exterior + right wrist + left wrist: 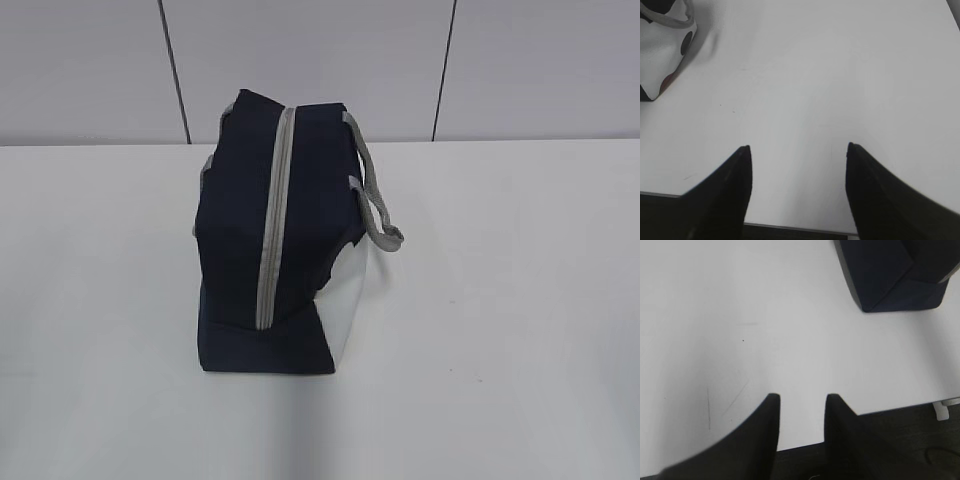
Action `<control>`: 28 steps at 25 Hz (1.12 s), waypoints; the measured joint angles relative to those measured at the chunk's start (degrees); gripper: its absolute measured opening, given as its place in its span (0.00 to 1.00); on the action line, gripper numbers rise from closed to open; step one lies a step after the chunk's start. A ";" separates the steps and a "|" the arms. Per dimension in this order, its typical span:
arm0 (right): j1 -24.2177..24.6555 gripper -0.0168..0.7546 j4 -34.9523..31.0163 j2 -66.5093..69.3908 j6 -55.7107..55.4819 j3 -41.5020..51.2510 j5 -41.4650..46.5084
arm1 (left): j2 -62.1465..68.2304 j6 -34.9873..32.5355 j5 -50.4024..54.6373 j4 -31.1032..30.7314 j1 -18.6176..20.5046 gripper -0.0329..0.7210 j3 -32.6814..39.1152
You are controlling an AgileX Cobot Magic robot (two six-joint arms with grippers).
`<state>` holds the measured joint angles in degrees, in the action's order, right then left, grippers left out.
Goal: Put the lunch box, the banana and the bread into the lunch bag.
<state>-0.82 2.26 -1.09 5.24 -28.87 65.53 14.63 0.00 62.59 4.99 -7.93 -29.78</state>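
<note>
Navy fabric with one white side panel: the lunch bag (pixel 280 235) stands on the white desk (pixel 500 300), its grey zipper (pixel 273 225) run shut along the top and a grey strap handle (pixel 375 195) drooping over one side. You will likely find it zipped because nothing more waits outside it; no lunch box, banana or bread shows on the desk in any view, so judge them either packed or out of sight.

Left claw (pixel 802 402): released, jaws parted with only bare desk between them, hovering at the desk's near edge. Bag's navy corner (pixel 890 280) lies ahead and to its right, well apart.

Right claw (pixel 797 152): released, jaws wider, grasping nothing, also over the near edge. Bag's white panel (pixel 660 45) and handle loop sit ahead and to its left, well apart.

Both claws appear parked clear of the bag.
</note>
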 joint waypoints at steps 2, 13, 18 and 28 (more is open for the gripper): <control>0.00 0.59 0.00 0.00 0.00 0.00 0.00 | -1.74 0.00 0.00 0.00 0.82 0.36 0.00; 0.00 0.59 0.00 0.00 0.00 0.00 0.00 | -14.32 0.00 0.65 -2.59 4.91 0.36 0.00; 0.00 0.59 0.00 0.00 0.00 0.00 0.00 | -15.52 0.00 0.85 -3.52 4.91 0.36 0.00; 0.00 0.59 0.00 0.00 -0.04 0.00 0.00 | -15.52 0.00 0.85 -3.70 4.91 0.36 0.00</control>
<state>-0.82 2.26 -1.09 5.20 -28.87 65.53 -0.89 0.00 63.44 1.30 -3.02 -29.78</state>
